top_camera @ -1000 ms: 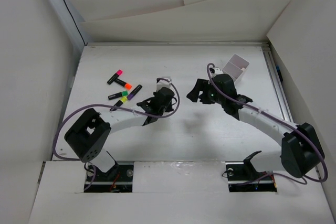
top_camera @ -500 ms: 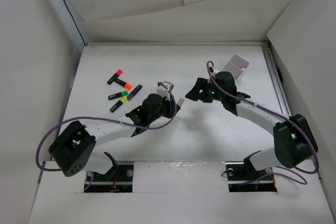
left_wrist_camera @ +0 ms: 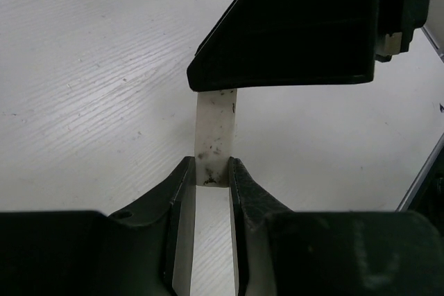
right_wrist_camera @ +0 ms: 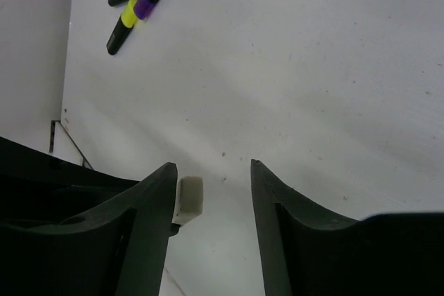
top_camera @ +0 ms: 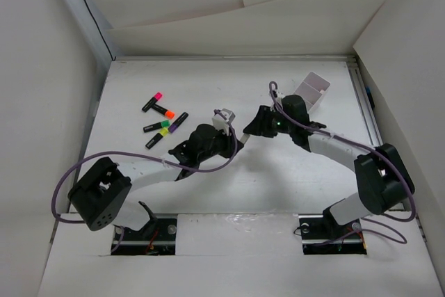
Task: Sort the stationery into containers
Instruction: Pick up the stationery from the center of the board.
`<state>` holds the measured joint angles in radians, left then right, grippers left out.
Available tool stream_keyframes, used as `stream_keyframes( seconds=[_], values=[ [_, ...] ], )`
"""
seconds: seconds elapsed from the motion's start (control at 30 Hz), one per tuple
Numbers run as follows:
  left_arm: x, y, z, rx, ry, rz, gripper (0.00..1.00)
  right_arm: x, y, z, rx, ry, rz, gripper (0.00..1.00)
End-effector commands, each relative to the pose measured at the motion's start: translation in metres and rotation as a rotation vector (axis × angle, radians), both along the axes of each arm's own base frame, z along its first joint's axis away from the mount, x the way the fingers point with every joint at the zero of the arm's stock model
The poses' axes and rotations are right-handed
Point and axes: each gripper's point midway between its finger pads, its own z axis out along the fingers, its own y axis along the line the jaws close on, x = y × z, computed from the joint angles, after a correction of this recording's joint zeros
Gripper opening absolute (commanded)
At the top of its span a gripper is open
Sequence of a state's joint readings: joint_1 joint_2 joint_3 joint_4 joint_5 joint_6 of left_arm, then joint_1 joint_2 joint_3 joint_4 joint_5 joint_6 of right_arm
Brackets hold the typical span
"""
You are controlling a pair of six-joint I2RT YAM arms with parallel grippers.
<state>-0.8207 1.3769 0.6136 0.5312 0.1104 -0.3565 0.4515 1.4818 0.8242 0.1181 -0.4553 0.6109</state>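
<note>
**A:** Where is the stationery?

**B:** One piece, a smudged white block (left_wrist_camera: 215, 126), probably an eraser, is pinched in the left gripper (left_wrist_camera: 208, 168). Its jaws are narrow and tight on the near end, and the far end pokes out free above the table (top_camera: 292, 172). The markers (top_camera: 161, 117) lie clustered on the left, well apart from the tray (top_camera: 313, 90) at the far right.

**A:** And the right gripper?

**B:** The right gripper (right_wrist_camera: 211, 168) is spread wide and holds nothing. It faces the left one mid-table, so I read this as a handover, so the right arm can carry the block to the tray.

**A:** How should it take it?

**B:** In the right wrist view the block's tip sits just beside one finger, not midway between them. I'd shift sideways first so it is centred. Otherwise that finger may shove the block askew in the left grip.

**A:** Then close?

**B:** Ease forward until the fingers cover a good part of the free end, stopping short of the left fingertips. Close firmly. The left jaws should open only once the right ones have it, because the block is small and would drop to the table.
</note>
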Motion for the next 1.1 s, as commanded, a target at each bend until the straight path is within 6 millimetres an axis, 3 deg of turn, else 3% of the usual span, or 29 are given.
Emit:
stream_keyframes(
  seconds=[0.0, 0.13, 0.2, 0.37, 0.4, 0.43, 0.53, 0.63, 0.73, 0.9, 1.07],
  values=[
    [0.004, -0.014, 0.025, -0.065, -0.063, -0.044, 0.1, 0.007, 0.016, 0.022, 0.063, -0.057, 0.048, 0.5],
    [0.007, -0.012, 0.025, -0.06, -0.068, -0.024, 0.1, 0.007, 0.02, 0.02, 0.076, -0.041, 0.065, 0.36],
    [0.009, -0.013, 0.029, -0.062, -0.081, -0.027, 0.1, 0.009, 0.019, 0.02, 0.071, -0.043, 0.055, 0.22],
    [0.018, -0.009, 0.033, -0.061, -0.094, 0.031, 0.1, 0.006, 0.021, 0.017, 0.081, -0.023, 0.069, 0.18],
    [0.018, -0.008, 0.025, -0.043, -0.078, 0.031, 0.1, 0.006, 0.021, 0.017, 0.081, -0.023, 0.069, 0.22],
    [0.021, -0.009, 0.03, -0.044, -0.085, 0.044, 0.1, 0.006, 0.021, 0.013, 0.076, -0.012, 0.069, 0.33],
    [0.027, -0.008, 0.031, -0.04, -0.091, 0.069, 0.1, 0.004, 0.025, 0.016, 0.094, -0.013, 0.099, 0.52],
    [0.031, -0.009, 0.034, -0.037, -0.094, 0.081, 0.1, 0.003, 0.026, 0.016, 0.098, -0.011, 0.107, 0.53],
    [0.034, -0.009, 0.032, -0.021, -0.096, 0.086, 0.1, 0.002, 0.027, 0.013, 0.099, 0.0, 0.116, 0.48],
    [0.035, -0.011, 0.024, -0.01, -0.087, 0.086, 0.1, 0.006, 0.026, 0.014, 0.095, -0.014, 0.1, 0.2],
    [0.033, -0.011, 0.022, -0.013, -0.085, 0.077, 0.12, 0.014, 0.017, 0.017, 0.077, -0.039, 0.042, 0.13]
  ],
)
